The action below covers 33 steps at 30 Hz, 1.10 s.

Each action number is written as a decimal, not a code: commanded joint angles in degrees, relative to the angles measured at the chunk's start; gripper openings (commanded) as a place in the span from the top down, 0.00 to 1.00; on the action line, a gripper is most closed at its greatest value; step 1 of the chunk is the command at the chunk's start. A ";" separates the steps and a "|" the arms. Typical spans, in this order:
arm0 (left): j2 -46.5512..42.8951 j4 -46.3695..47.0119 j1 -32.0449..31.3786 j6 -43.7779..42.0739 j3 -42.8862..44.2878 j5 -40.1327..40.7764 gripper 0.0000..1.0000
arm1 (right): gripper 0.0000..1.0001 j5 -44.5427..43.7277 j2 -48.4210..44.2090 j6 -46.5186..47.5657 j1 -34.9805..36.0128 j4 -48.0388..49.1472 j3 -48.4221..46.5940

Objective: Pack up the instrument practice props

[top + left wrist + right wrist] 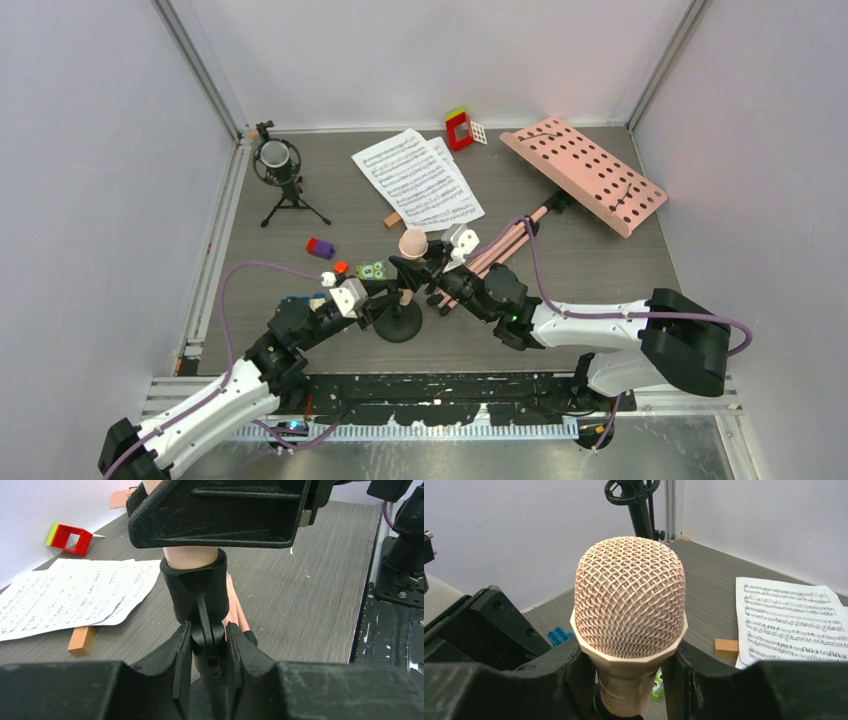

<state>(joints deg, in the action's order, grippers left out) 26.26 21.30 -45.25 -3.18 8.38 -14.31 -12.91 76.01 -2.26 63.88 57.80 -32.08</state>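
The beige-pink microphone (413, 243) stands upright in the clip of its black round-base stand (399, 326) at the table's near middle. My left gripper (390, 300) is shut on the stand's black clip joint (196, 587) just below the microphone. My right gripper (427, 266) straddles the microphone's handle under the mesh head (630, 600), jaws closed on it. The pink music stand (586, 175) lies tipped over at the back right. White sheet-music pages (418, 178) lie flat at the back middle.
A black studio microphone on a tripod (279, 168) stands at the back left. A red-and-green block (459, 128) lies by the far wall. A wooden block (392, 219) and small colourful blocks (342, 266) lie near the stand. Walls enclose three sides.
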 commanded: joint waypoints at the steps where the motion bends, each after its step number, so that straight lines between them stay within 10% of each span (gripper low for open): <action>1: 1.10 -9.54 -0.19 -2.43 -0.69 1.80 1.00 | 0.99 -2.59 -3.05 1.97 -0.30 -2.49 -4.93; 19: 11.12 -8.71 -0.19 0.53 3.10 6.33 1.00 | 0.99 -0.79 -10.97 10.13 -0.27 -28.40 -28.29; 33: 17.49 -8.42 -0.20 0.90 5.55 6.50 1.00 | 0.99 1.57 -11.61 7.47 -0.23 -28.88 -35.49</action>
<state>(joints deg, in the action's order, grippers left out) 39.57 25.78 -45.54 -1.50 15.97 -8.73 -11.51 70.96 7.44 63.68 7.33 -57.82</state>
